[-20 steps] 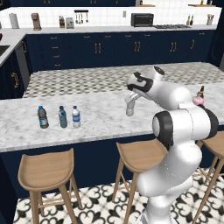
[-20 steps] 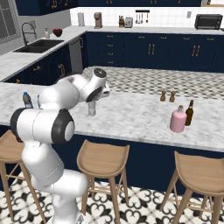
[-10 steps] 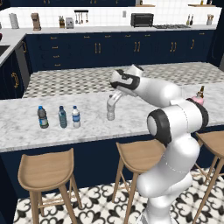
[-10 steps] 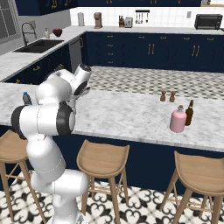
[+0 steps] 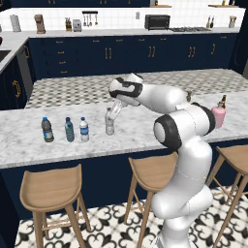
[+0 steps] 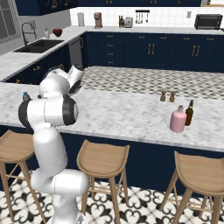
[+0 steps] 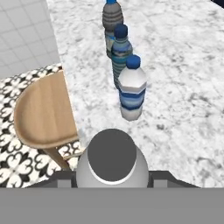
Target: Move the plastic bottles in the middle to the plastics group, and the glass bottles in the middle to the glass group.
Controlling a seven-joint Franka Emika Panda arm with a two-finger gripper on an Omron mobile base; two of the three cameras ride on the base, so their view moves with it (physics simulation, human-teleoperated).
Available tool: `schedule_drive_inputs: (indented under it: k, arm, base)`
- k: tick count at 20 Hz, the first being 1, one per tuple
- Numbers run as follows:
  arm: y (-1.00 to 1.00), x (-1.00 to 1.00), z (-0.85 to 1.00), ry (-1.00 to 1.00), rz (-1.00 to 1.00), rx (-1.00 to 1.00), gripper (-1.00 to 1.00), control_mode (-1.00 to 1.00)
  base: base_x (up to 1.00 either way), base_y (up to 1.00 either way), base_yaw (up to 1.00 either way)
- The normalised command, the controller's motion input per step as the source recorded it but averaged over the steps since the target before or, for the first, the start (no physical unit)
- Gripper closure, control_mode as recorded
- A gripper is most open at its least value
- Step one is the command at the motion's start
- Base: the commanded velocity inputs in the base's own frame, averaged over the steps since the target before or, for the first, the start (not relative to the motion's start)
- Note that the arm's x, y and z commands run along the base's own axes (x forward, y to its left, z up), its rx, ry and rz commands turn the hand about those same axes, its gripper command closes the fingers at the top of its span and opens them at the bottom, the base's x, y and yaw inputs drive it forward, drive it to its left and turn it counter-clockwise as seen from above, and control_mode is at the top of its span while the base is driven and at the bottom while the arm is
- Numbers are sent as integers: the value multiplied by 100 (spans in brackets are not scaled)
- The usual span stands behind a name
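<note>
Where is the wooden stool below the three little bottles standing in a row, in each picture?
Left base view: the wooden stool with the rounded seat is at the lower left, leftmost of three stools.
Right base view: it is at the left edge, beside the robot's white body.
Hand view: its seat is at the middle left.
Shared landmark: the white marble counter whose edge runs above it.

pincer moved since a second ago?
Yes. The pincer carried the plain greyish-clear plastic bottle left along the counter, toward the blue-labelled clear water bottle.
</note>
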Motion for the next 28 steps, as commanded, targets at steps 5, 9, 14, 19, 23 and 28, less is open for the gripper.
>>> schedule_drive_inputs:
  k: [5,9,14,19,23,28]
  arm:
    - [44,51,-15,2,10,0,100,-100]
    - [27,23,-31,11,8,0,100,-100]
    - [3,42,-32,3,1,0,100,-100]
    - [5,48,-19,3,0,0,100,-100]
    - [16,15,-17,9,0,0,100,-100]
    - [14,16,-12,0,0,0,100,-100]
  base:
    - [0,0,0]
    - [0,0,0]
    - [0,0,0]
    - [0,0,0]
    - [0,0,0]
    - [0,0,0]
